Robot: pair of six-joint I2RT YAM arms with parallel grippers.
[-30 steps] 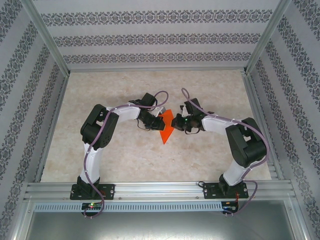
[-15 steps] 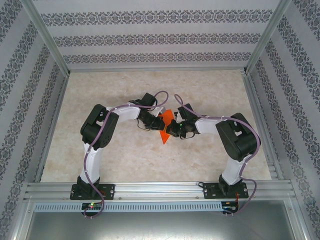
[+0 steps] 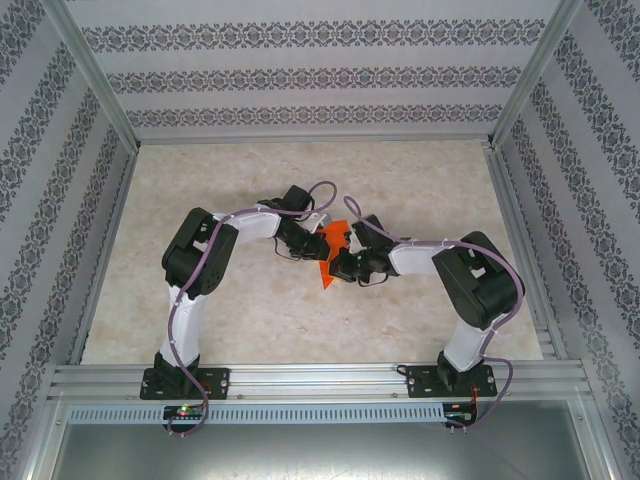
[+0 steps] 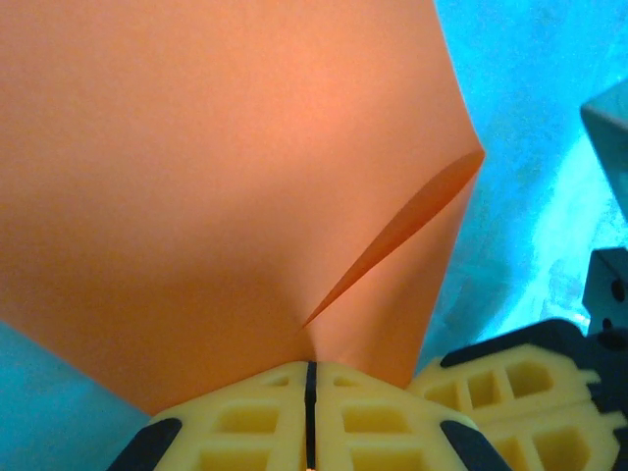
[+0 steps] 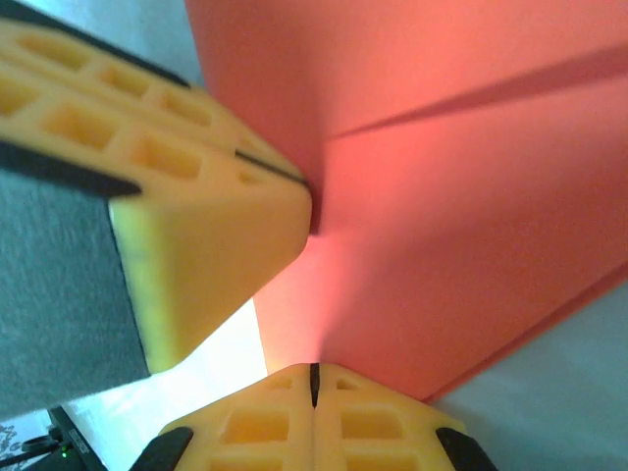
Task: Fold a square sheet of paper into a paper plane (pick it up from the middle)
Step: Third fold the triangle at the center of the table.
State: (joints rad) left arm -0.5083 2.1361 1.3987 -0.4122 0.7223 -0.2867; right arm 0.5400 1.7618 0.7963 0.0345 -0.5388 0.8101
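Orange-red paper (image 3: 331,257) is held between the two arms near the middle of the table, with a pointed end turned toward the arm bases. Both arms are bent at the elbow and reached inward, so that the left gripper (image 3: 312,243) and the right gripper (image 3: 341,266) are brought just beside each other at the paper. In the left wrist view, the left jaws are seen pressed together on the sheet's near edge, and a raised fold runs up from the pinch toward the right side. In the right wrist view, the right jaws are likewise closed, and the paper's lower edge appears to be caught in their seam, though the contact itself is partly hidden by the fingertips. The left fingers (image 5: 211,211) are seen there touching the paper from the upper left. A pale, marbled beige table (image 3: 430,190) is laid under the arms. It is enclosed by walls (image 3: 320,75) papered in grey ornamental stripes and edged with aluminium rails (image 3: 320,378).
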